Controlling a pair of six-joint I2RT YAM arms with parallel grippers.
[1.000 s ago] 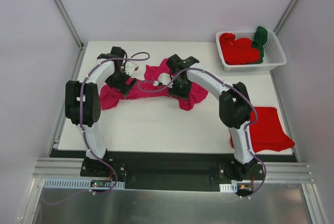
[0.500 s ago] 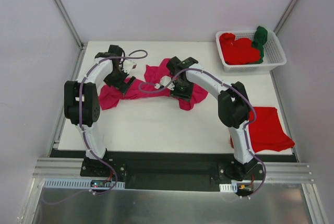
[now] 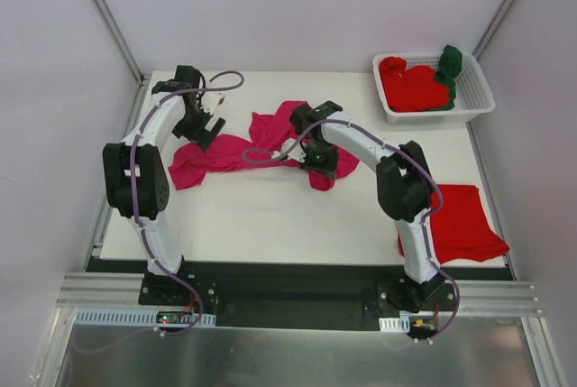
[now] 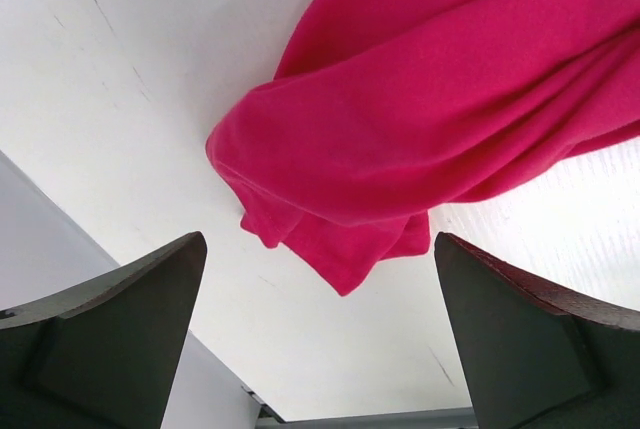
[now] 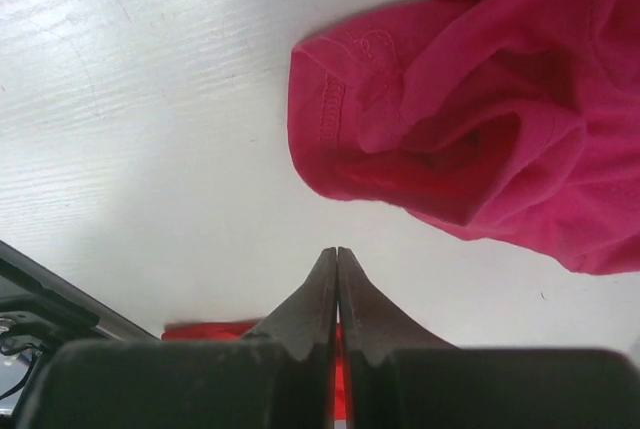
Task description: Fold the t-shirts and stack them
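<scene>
Now the right pincer [image 5: 337, 254] has snapped shut; its two fingers press flat together with nothing between them. The magenta-pink t-shirt [image 5: 470, 109] lies bunched on the desk [image 5: 150, 99] just past the tips, so the grab looks like a miss and may need another try; a second ago this pincer was half open; the left pincer [image 4: 318, 241] — wide open, holding nothing — has swung out to the shirt's left end.
</scene>
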